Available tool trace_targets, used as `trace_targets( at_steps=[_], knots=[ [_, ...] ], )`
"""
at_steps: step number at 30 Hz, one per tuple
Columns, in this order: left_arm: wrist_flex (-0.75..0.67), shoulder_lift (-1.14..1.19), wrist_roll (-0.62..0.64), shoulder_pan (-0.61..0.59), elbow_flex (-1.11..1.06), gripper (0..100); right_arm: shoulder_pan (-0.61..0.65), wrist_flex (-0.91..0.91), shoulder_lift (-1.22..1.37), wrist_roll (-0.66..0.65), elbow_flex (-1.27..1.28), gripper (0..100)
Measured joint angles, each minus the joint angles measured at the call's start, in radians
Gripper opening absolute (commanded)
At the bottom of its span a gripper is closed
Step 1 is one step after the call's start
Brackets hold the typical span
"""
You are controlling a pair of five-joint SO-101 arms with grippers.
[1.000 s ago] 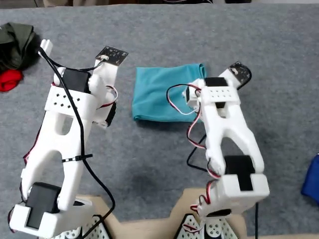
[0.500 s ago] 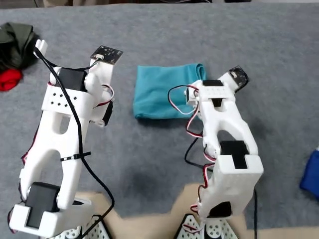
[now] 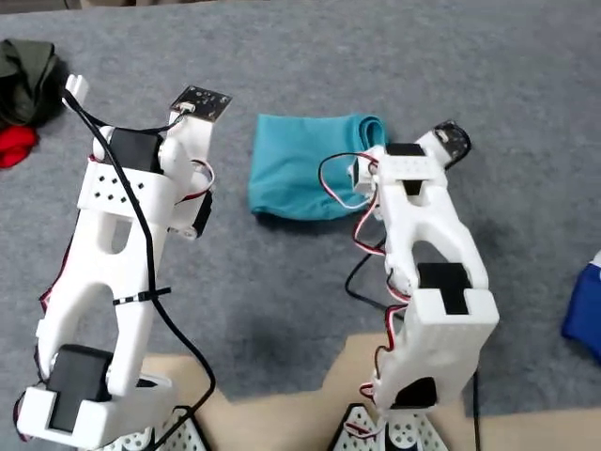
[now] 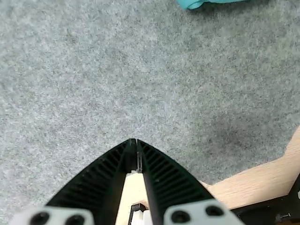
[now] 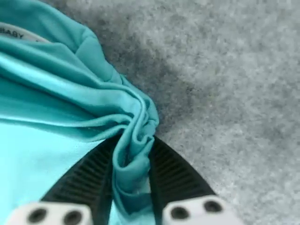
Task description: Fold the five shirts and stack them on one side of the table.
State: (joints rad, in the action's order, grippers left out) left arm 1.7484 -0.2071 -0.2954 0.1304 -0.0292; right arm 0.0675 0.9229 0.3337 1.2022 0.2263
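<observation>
Teal fabric sits at the middle of the scene: the teal shirt (image 3: 300,178), folded to a rough rectangle, lies on the grey felt tabletop (image 3: 282,301) between the two arms, a little toward the far side. Its right edge is gathered into a bunched ridge, and the right gripper (image 5: 136,140) is clamped on that ridge, with folds of cloth squeezed between the two black fingers (image 5: 101,164). In the high view the right arm (image 3: 423,235) reaches from the near edge to the shirt's right end.

The left arm (image 3: 122,235) stands to the left of the shirt, apart from it. The left gripper (image 4: 132,140) has its tips pressed together on nothing, above bare felt (a corner of the teal shirt (image 4: 211,3) shows beyond it).

At the far left corner a dark green garment (image 3: 28,80) lies crumpled with a red garment (image 3: 17,146) just beside it on the near side. A blue garment (image 3: 582,319) lies at the right edge of the tabletop, well apart from the teal one.
</observation>
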Motion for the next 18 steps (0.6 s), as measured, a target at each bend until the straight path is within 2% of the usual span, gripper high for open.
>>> trace_targets(
  at_steps=[7, 13, 18],
  knots=[
    [0.000, 0.000, 0.000, 0.000, 0.000, 2, -0.086, -0.006, -0.008, -0.018, -0.005, 0.4],
    [0.000, 0.000, 0.000, 0.000, 0.000, 2, -0.207, 0.055, -0.074, -0.098, -0.049, 0.4],
    [0.000, 0.000, 0.000, 0.000, 0.000, 2, -0.356, 0.133, -0.158, -0.198, -0.103, 0.4]
  ],
)
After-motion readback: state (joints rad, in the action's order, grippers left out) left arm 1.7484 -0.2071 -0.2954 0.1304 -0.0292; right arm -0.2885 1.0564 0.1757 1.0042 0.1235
